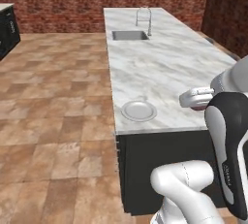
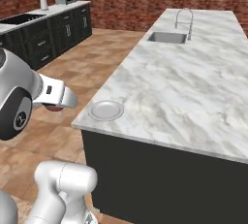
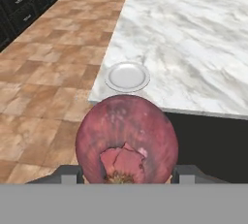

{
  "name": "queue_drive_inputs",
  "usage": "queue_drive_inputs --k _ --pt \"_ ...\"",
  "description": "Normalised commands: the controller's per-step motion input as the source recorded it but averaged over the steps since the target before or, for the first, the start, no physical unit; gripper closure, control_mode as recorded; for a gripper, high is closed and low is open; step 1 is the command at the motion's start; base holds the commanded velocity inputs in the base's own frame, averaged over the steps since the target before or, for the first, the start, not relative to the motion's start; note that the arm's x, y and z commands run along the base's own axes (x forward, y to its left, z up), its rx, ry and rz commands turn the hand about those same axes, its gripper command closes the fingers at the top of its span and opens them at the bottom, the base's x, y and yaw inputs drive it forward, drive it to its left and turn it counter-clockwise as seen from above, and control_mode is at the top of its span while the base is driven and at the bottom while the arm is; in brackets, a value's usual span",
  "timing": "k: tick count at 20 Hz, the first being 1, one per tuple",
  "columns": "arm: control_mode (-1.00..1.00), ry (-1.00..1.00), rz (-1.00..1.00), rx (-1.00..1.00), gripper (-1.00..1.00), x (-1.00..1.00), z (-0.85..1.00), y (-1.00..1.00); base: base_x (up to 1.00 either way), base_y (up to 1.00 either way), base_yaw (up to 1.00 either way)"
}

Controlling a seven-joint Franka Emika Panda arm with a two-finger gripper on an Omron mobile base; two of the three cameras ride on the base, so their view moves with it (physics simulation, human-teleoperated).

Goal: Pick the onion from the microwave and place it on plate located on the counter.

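The onion point(image 3: 127, 138), dark red-purple with a peeling base, fills the low middle of the hand view, and my gripper point(image 3: 127, 174) is shut on it, one finger at each side. From the base views the hand holds the onion point(image 1: 198, 106) in the air just off the near edge of the counter point(image 1: 160, 68). The plain pale plate point(image 1: 138, 110) lies at the counter's near left corner, bare, straight ahead of the gripper point(image 1: 196, 104); it shows as plate point(image 2: 106, 110) and plate point(image 3: 127, 76) too. The microwave is on the far left counter.
A steel sink point(image 1: 129, 35) with an arched faucet point(image 1: 144, 17) sits at the counter's far end. Dark cabinets point(image 2: 48, 39) line the far left wall across open tiled floor point(image 1: 53, 102). The counter's dark front point(image 2: 160, 179) drops below the plate.
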Motion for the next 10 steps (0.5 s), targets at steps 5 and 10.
queue_drive_inputs --k 5,10 --pt "1.0 0.0 0.0 0.0 1.0 0.0 0.0 0.0 0.37 0.38 -0.19" --pt "1.0 0.0 0.0 0.0 1.0 0.0 0.0 0.0 0.39 0.01 -0.24"
